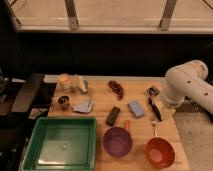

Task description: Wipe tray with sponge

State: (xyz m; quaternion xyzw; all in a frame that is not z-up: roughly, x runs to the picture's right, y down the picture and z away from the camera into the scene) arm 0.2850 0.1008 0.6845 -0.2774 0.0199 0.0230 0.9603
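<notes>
The green tray (62, 145) sits at the table's front left and holds nothing. The blue sponge (136, 108) lies flat on the wooden table, right of the middle. My white arm (186, 86) comes in from the right. My white gripper (155, 107) hangs high over the table to the right of the sponge, apart from it.
A black bar (113, 115) lies left of the sponge. A purple bowl (118, 141) and an orange bowl (160, 152) stand at the front. A brown snack (116, 89), a grey-blue pouch (83, 106), a small can (63, 101) and cups (65, 80) sit further back.
</notes>
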